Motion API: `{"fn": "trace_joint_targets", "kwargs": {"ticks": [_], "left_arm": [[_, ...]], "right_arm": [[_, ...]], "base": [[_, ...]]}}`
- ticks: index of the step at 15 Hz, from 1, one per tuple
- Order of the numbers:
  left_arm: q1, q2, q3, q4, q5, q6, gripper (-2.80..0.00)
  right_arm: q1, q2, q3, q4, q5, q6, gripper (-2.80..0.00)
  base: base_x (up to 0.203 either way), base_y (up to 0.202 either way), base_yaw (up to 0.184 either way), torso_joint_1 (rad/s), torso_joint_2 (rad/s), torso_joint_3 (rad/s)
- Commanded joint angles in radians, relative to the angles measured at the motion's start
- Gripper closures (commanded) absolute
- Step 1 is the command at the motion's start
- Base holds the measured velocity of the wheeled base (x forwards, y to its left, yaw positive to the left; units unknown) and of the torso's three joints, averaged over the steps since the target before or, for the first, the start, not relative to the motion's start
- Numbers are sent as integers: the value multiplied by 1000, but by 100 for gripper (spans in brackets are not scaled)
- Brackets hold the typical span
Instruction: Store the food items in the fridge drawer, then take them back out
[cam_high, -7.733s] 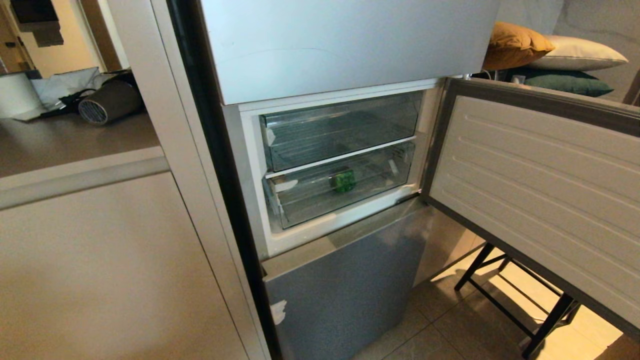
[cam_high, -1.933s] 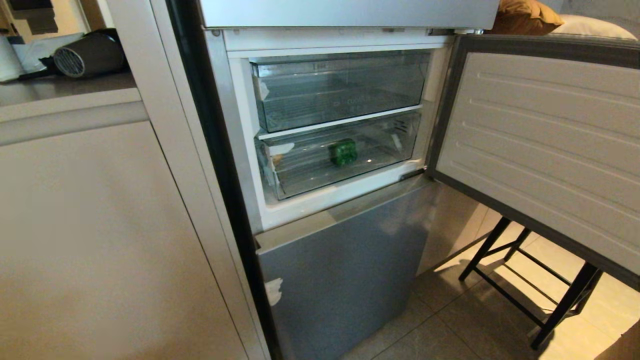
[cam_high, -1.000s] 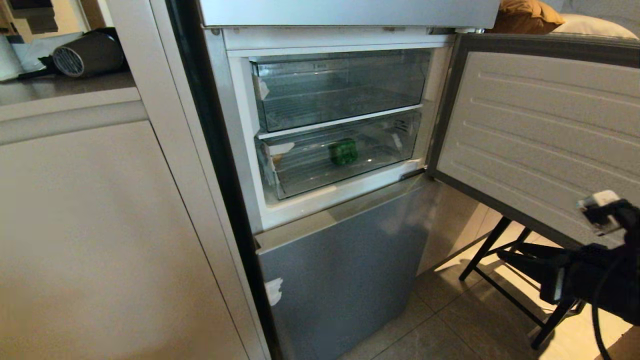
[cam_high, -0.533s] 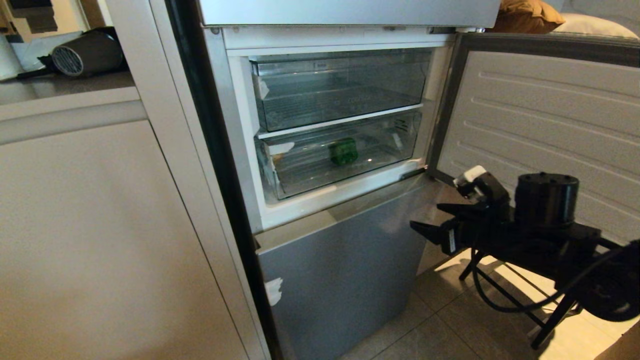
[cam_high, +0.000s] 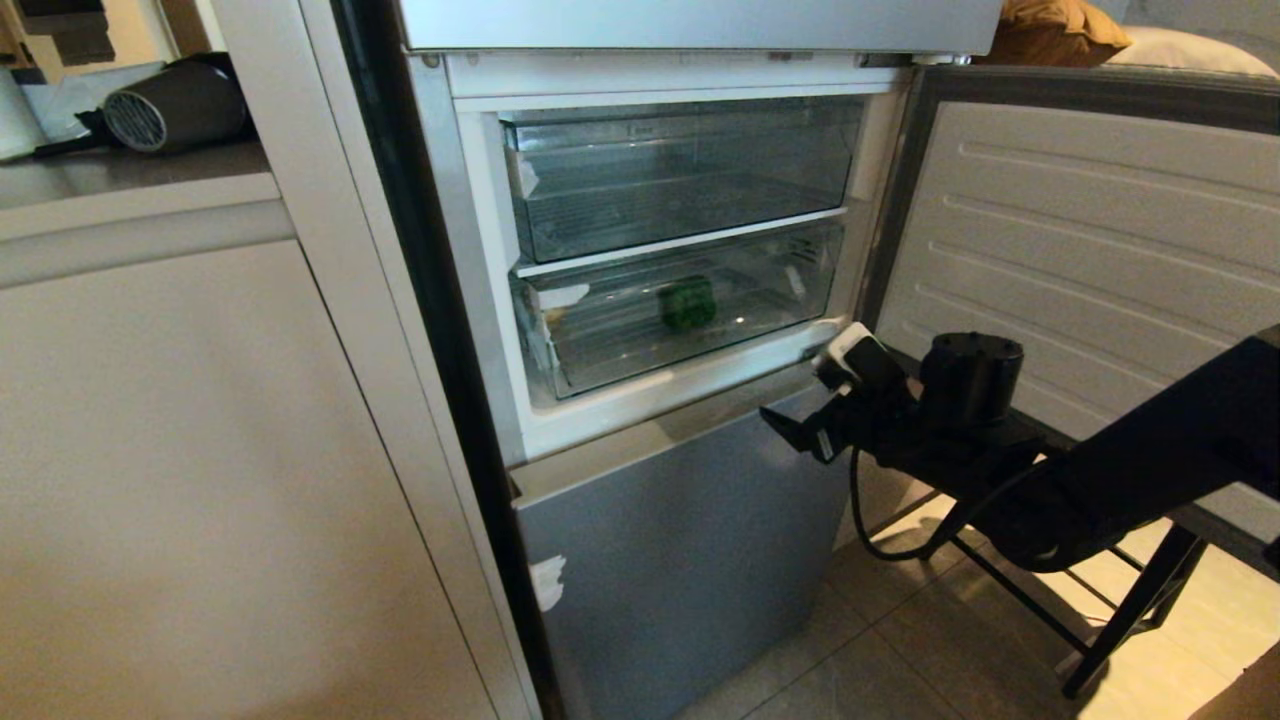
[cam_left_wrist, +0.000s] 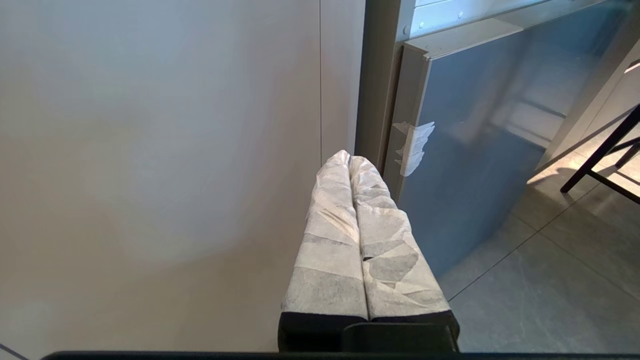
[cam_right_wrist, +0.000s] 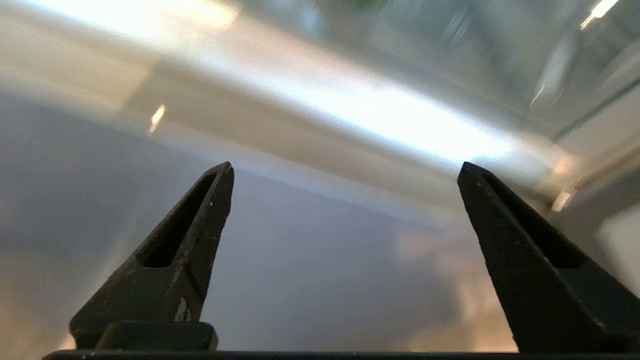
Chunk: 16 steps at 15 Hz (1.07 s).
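A glossy green pepper (cam_high: 686, 303), one of the food items, lies in the lower transparent fridge drawer (cam_high: 620, 355), which is pushed in behind the open fridge door. My right gripper (cam_high: 800, 425) hovers just below and right of that drawer's front right corner, over the top edge of the silver lower panel (cam_high: 690, 540). In the right wrist view the right gripper (cam_right_wrist: 344, 167) is open wide, with nothing between its black fingers. The left gripper (cam_left_wrist: 348, 159) hangs low beside the beige cabinet; its white-wrapped fingers (cam_left_wrist: 335, 235) are pressed together and empty.
Above the drawer is an empty transparent bin (cam_high: 680, 180). The open fridge door (cam_high: 1080, 280) swings out on the right, over a black-legged stand (cam_high: 1110, 620) on the tiled floor. On the left are beige cabinet fronts (cam_high: 200, 480) and a counter with a grey appliance (cam_high: 170, 100).
My right arm has come in from the lower right and swung up and left toward the fridge front, its jaws spreading wider. The pepper and drawer have not moved.
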Motion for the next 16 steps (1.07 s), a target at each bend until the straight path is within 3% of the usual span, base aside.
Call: {"fn": "trace_joint_targets", "kwargs": {"ticks": [1, 4, 16], "left_arm": [[0, 0, 11, 0, 0, 0, 0], [0, 0, 11, 0, 0, -1, 0], [0, 0, 11, 0, 0, 0, 0]], "right_arm": [[1, 92, -43, -130, 0, -11, -280], [0, 110, -108, -173, 5, -55, -280], [1, 314, -539, -201, -4, -72, -280]], "base": [[0, 0, 0, 0, 0, 0], [0, 0, 0, 0, 0, 0], [0, 0, 0, 0, 0, 0]]}}
